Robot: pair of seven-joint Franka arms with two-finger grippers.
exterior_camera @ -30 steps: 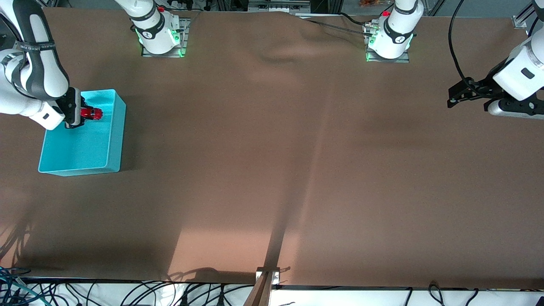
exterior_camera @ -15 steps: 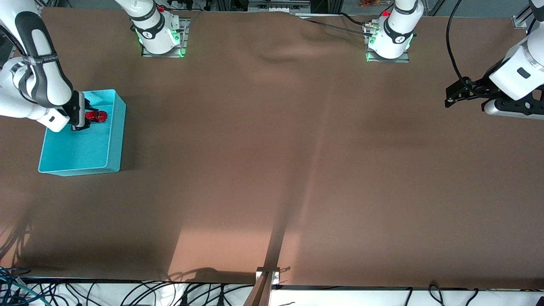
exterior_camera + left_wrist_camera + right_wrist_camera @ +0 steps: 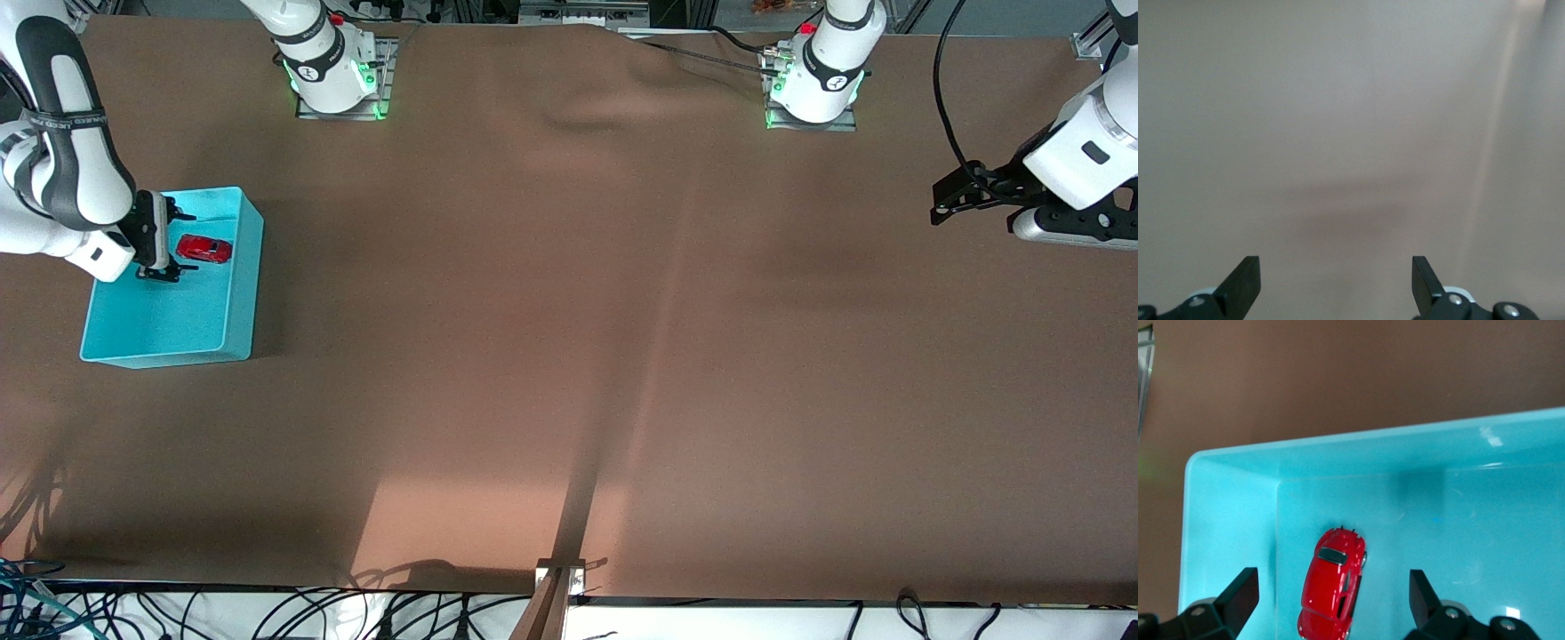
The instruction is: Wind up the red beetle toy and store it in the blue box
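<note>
1. Front view: red beetle toy (image 3: 204,249) lies free on the floor of the blue box (image 3: 240,302), at the right arm's end of the table (image 3: 569,356).
2. Right gripper (image 3: 162,245) over the box, fingers spread, empty.
3. Left gripper (image 3: 949,201) waits, fingers apart, empty, over the table's other end.

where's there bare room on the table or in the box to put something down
Bare brown tablecloth runs from the blue box to the left gripper, open over its own end. In the box, floor nearer the front camera is free; the red beetle toy and open right gripper crowd the rest.
</note>
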